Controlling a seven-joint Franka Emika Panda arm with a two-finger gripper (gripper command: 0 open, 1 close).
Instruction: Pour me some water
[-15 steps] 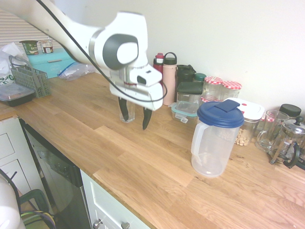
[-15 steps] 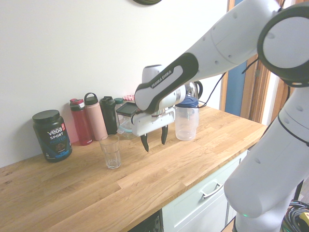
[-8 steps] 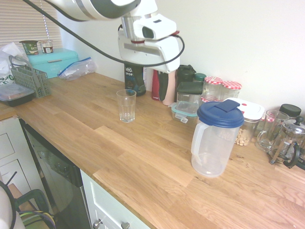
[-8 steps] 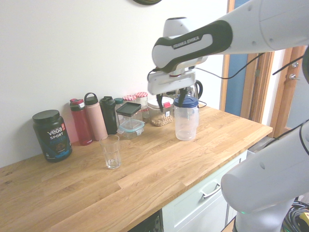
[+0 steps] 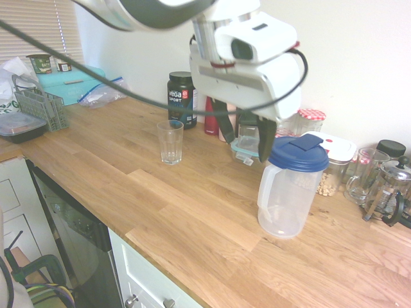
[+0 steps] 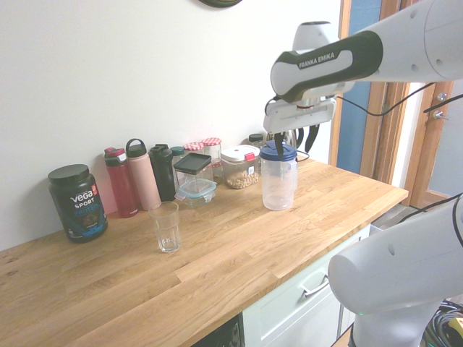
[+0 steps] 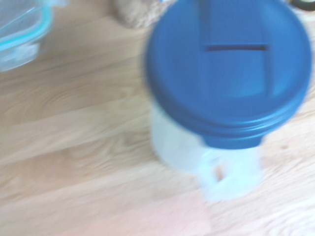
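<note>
Front of counter [image 5: 192,224]: bare wood, open passage.
Between glass [image 5: 170,142] and pitcher [image 5: 289,186]: wide clear gap.
Behind pitcher: blocked by jars [image 5: 311,119], food containers [image 5: 254,131] and French press [image 5: 388,189].
Behind glass: bottles [image 6: 143,173] and protein tub [image 6: 78,202] line the wall.

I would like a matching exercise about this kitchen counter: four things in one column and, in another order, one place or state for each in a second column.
Things:
1. clear plastic pitcher with blue lid
2. empty clear drinking glass
3. black protein powder tub
4. end effector

Places or states:
A. stands alone on the open wooden counter, away from the wall
B. open, in the air beside the blue lid
C. by the wall, next to the bottles
D. on the counter in front of the storage jars, lid on

Pairs: 1-D, 2-A, 3-C, 4-B
</note>
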